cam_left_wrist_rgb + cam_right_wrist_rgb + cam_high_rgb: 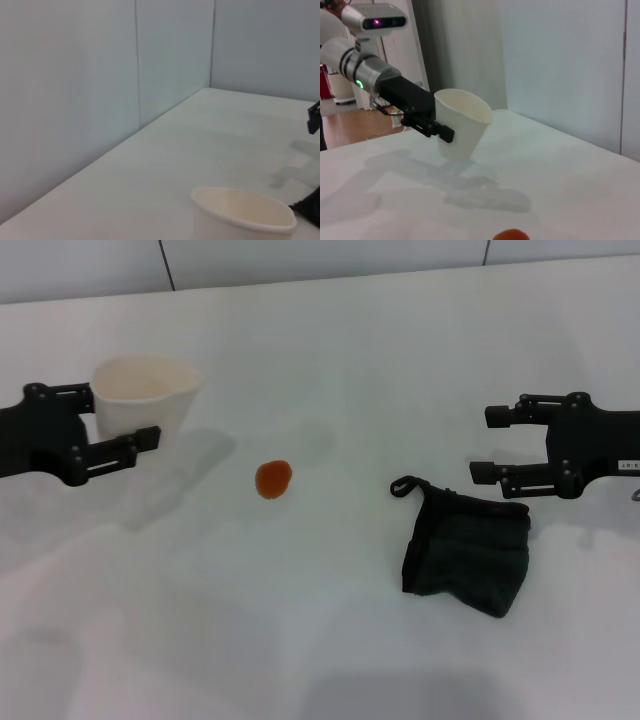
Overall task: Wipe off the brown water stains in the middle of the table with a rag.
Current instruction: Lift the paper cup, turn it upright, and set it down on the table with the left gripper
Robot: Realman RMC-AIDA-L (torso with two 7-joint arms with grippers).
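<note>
The brown water stain (273, 478) is a small orange-brown blot on the white table (200, 640); it also shows in the right wrist view (511, 234). The dark rag (465, 555) lies crumpled to the stain's right, its black loop towards the stain. My right gripper (492, 444) is open and empty, just behind the rag and above the table. My left gripper (125, 415) is at the far left, shut on a white paper cup (145, 400). The right wrist view shows that cup (462, 122) held tilted above the table.
A grey panelled wall (300, 260) runs along the table's far edge. The cup's rim shows in the left wrist view (242, 212), with part of the right gripper (314, 117) beyond it.
</note>
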